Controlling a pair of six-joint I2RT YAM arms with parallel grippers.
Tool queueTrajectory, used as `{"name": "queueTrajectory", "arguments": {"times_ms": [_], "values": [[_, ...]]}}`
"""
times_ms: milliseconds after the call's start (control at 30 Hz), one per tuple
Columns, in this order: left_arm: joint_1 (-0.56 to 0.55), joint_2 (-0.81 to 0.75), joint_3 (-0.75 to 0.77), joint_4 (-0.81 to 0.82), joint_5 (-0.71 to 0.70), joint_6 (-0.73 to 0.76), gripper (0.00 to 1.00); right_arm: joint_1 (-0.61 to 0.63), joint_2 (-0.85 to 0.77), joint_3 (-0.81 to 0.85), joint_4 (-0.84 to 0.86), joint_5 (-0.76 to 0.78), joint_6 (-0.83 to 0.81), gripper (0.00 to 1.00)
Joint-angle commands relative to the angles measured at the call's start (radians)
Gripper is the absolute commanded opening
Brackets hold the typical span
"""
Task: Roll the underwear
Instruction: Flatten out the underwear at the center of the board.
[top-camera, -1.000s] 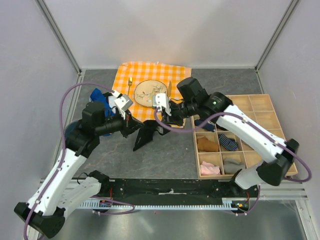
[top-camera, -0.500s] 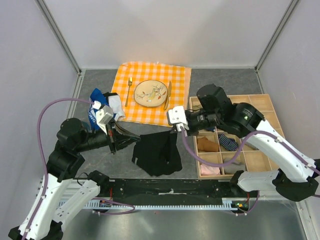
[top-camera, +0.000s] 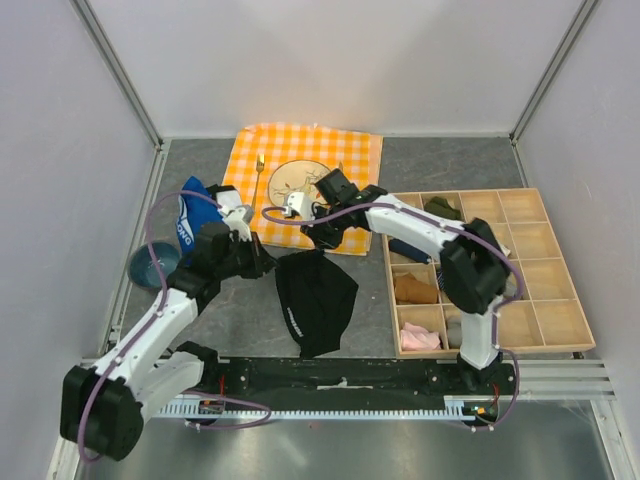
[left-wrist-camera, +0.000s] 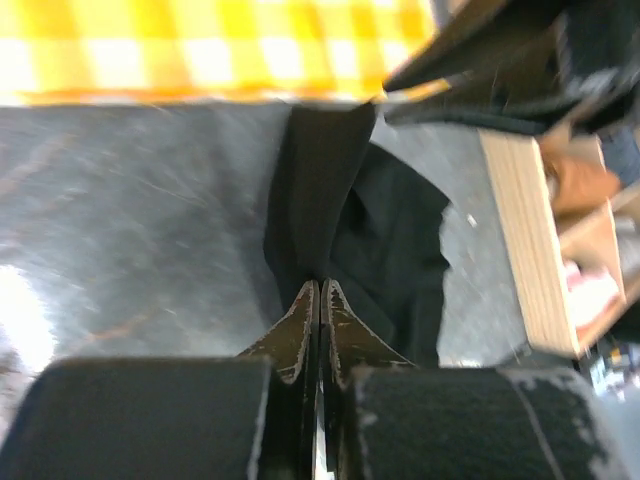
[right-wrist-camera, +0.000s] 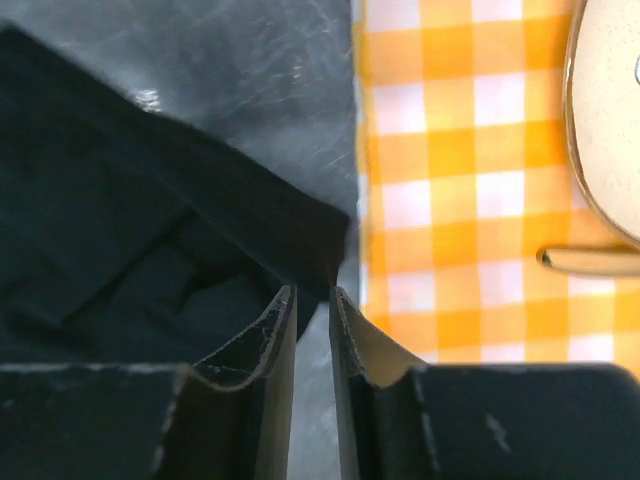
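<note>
My left gripper (left-wrist-camera: 320, 288) is pinching the plain black soft fabric underwear (top-camera: 316, 295) tight at its 10 o'clock corner. My right gripper (right-wrist-camera: 312, 293) is hovering slightly parted at its 12 o'clock edge. The underwear's upper edge is held up above the grey table (top-camera: 230, 315).

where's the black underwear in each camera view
Top external: the underwear sits at the centre of the picture, slightly below the middle.
Left wrist: the underwear is in the middle, running up toward the top edge.
Right wrist: the underwear fills the left half.
Shared landmark: the orange checked cloth, just beyond the fabric in all three.
</note>
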Motion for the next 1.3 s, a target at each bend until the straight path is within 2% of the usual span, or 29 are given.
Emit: {"name": "queueTrajectory", "arguments": {"times_ms": [0,33,67,167,267,333,367,400,467,533,633,700,833,1000,1267], "values": [[0.147,0.09,0.017,0.227,-0.123,-0.04,0.03,-0.009,0.103,0.17,0.031,0.021,0.052,0.3],[0.164,0.1,0.022,0.227,-0.126,-0.034,0.06,-0.016,0.094,0.163,0.039,-0.007,0.053,0.37],[0.188,0.112,0.026,0.217,-0.144,-0.031,0.17,-0.033,0.077,0.128,0.045,-0.018,0.055,0.4],[0.205,0.107,0.057,0.169,-0.167,-0.005,0.41,-0.059,-0.051,0.021,0.054,-0.076,-0.004,0.47],[0.208,0.063,0.089,0.12,-0.173,0.02,0.52,-0.061,-0.179,-0.116,-0.01,-0.206,-0.138,0.49],[0.208,0.037,0.121,0.09,-0.146,0.061,0.53,-0.042,-0.242,-0.199,-0.082,-0.298,-0.339,0.52],[0.208,0.028,0.135,0.071,-0.1,0.083,0.53,-0.029,-0.303,-0.283,-0.099,-0.335,-0.406,0.55],[0.21,0.014,0.164,0.038,-0.065,0.104,0.53,-0.007,-0.328,-0.326,-0.119,-0.345,-0.55,0.6],[0.208,0.006,0.198,-0.009,0.046,0.185,0.53,0.074,-0.38,-0.435,-0.104,-0.319,-0.637,0.66],[0.208,0.005,0.25,-0.108,0.077,0.266,0.54,0.173,-0.383,-0.475,-0.079,-0.291,-0.716,0.67],[0.208,-0.03,0.252,-0.174,0.036,0.34,0.57,0.279,-0.331,-0.486,-0.033,-0.224,-0.685,0.64],[0.207,-0.073,0.195,-0.155,-0.01,0.342,0.58,0.323,-0.269,-0.46,-0.021,-0.158,-0.662,0.61],[0.207,-0.184,0.131,-0.092,-0.006,0.337,0.59,0.392,-0.192,-0.44,-0.007,-0.095,-0.614,0.54],[0.207,-0.305,0.083,-0.063,-0.023,0.34,0.64,0.412,-0.146,-0.452,-0.001,-0.09,-0.594,0.5],[0.207,-0.319,0.069,-0.052,0.011,0.339,0.65,0.413,-0.089,-0.465,-0.004,-0.061,-0.551,0.39]]}}
